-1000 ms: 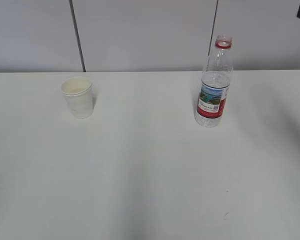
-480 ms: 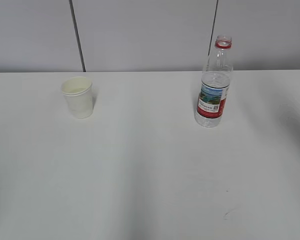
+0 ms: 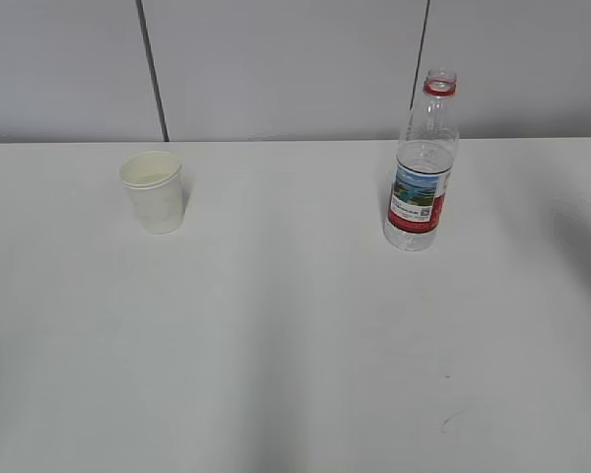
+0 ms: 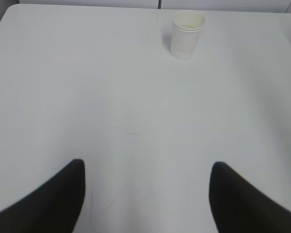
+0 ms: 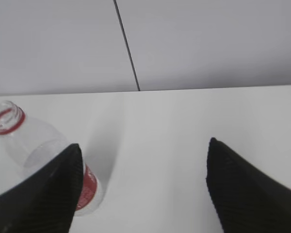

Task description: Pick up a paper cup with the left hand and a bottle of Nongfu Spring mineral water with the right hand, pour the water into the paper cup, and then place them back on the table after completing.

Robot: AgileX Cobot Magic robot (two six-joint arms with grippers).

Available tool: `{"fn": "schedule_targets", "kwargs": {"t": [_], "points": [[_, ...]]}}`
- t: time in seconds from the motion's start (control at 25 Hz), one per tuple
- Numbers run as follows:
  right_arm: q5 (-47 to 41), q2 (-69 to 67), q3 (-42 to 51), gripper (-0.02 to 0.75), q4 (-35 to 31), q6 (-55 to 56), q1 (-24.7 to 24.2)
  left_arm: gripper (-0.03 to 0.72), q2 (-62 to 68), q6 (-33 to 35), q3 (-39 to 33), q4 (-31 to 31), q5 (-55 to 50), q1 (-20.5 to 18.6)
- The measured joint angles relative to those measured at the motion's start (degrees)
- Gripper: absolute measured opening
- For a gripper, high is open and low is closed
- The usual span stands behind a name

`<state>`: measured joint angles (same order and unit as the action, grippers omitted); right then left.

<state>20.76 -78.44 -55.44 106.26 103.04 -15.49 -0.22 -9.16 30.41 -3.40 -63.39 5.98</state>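
Upright, uncapped bottle (image 3: 421, 168): red-banded scenic label (image 3: 417, 199), text unreadable

Left gripper (image 4: 145, 194): two matte black jaws, broad and tapering to rounded tips.
Right gripper (image 5: 143, 187): two black jaws, finely textured surface, same tapered shape.

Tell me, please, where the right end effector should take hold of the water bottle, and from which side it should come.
Probably grip the bottle at its labelled straight middle, coming level from its right side. It stands upright with no cap, and the neck above narrows, so the middle gives the firmest hold.
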Motion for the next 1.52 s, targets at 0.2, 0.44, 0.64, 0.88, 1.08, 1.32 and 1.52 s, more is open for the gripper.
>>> {"fn": "schedule_targets", "kwargs": {"t": [0.2, 0.44, 0.64, 0.88, 1.08, 1.32, 1.52], "points": [[-1.95, -0.36, 0.24, 0.586, -4.88, -15.59, 5.42, 0.490, 0.00, 0.00, 0.00, 0.00, 0.00, 0.00], [-10.06, 2.16, 5.23, 0.586, -17.63, -29.11, 10.43, 0.490, 0.00, 0.05, 0.00, 0.00, 0.00, 0.00], [-20.76, 6.11, 8.67, 0.586, -33.02, -37.57, 12.79, 0.490, 0.00, 0.05, 0.00, 0.00, 0.00, 0.00], [-37.51, 13.54, 9.22, 0.586, -52.70, -53.02, 17.00, 0.490, 0.00, 0.05, 0.00, 0.00, 0.00, 0.00], [-49.92, 21.77, 9.22, 0.586, -64.99, -65.54, 19.46, 0.490, 0.00, 0.05, 0.00, 0.00, 0.00, 0.00], [-59.73, 32.56, 9.22, 0.586, -76.73, -74.14, 19.72, 0.490, 0.00, 0.05, 0.00, 0.00, 0.00, 0.00], [-66.74, 41.13, 9.22, 0.586, -88.18, -84.88, 19.91, 0.490, 0.00, 0.05, 0.00, 0.00, 0.00, 0.00]]}}
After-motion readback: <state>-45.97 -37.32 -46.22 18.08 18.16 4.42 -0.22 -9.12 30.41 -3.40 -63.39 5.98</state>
